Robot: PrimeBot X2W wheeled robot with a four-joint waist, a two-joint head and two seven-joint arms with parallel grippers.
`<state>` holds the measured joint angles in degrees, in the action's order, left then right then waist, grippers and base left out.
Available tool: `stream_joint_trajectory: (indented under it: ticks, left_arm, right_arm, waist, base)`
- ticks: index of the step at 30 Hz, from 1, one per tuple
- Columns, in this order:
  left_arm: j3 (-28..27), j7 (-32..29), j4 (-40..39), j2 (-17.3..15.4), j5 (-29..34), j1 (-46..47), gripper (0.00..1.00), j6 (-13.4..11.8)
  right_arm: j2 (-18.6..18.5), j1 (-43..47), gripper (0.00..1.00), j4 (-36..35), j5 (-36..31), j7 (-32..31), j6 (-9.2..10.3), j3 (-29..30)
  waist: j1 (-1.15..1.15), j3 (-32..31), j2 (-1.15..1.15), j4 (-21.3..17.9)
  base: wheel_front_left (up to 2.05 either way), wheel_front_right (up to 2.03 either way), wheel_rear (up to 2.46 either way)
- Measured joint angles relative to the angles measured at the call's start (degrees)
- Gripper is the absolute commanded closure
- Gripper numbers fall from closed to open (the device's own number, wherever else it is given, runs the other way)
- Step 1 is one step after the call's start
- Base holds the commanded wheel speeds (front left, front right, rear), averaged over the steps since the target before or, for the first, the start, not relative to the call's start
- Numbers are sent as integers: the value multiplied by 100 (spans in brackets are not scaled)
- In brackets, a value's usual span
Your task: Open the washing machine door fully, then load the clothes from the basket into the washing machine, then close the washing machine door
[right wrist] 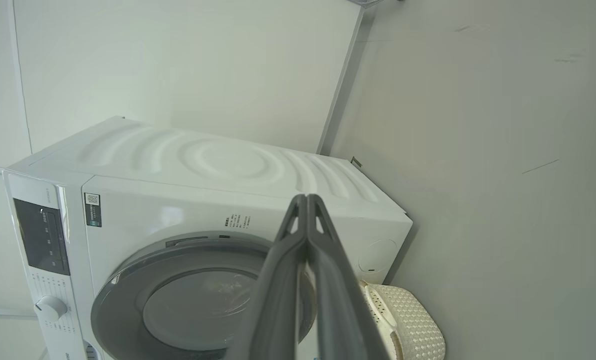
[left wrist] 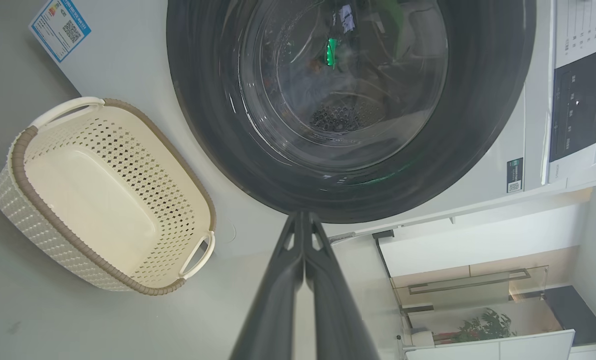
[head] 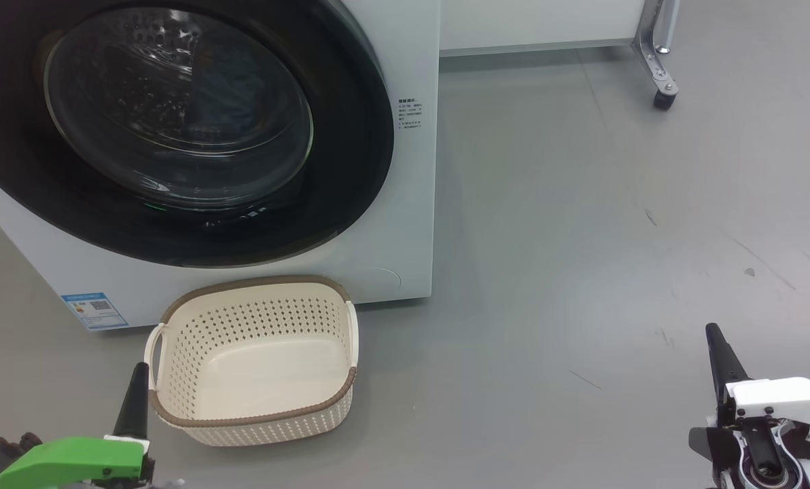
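The white washing machine (head: pixel 412 204) stands at the upper left of the head view. Its washing machine door (head: pixel 357 163), black-rimmed with a bulging glass bowl, lies shut flat against the front. On the floor before it sits the cream basket (head: pixel 276 418) with nothing inside. The clothes are out of view. My left gripper (head: pixel 138 370) is shut and empty just left of the basket. In the left wrist view the left gripper (left wrist: pixel 303 215) points at the door rim (left wrist: pixel 483 110), with the basket (left wrist: pixel 15 200) to the left. My right gripper (head: pixel 712 331) is shut and empty, far to the right over bare floor.
A blue label (head: pixel 94 310) is stuck low on the machine's front. A metal leg on a caster (head: pixel 663 92) stands at the back right under a white panel. Grey floor (head: pixel 582 272) stretches open to the machine's right. The control panel (right wrist: pixel 40 235) shows in the right wrist view.
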<state>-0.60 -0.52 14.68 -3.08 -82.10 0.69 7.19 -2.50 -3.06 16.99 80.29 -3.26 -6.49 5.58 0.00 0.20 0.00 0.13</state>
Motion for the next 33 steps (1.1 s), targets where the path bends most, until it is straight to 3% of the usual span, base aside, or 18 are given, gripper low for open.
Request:
stream_joint_trajectory:
  ticks: [17,33]
  left_arm:
    - [-60,-302,102,-57,-1239,213,100,0]
    - [-74,-303,119,-63,-1248,234,100,0]
  right_arm:
    - [27,-19,100,-57,1105,-325,-19,245]
    - [27,-30,100,-71,1112,-325,-19,248]
  waist:
    - [0,-5,0,-14]
    - [0,-5,0,-14]
  base:
    - [0,0,0]
    - [0,0,0]
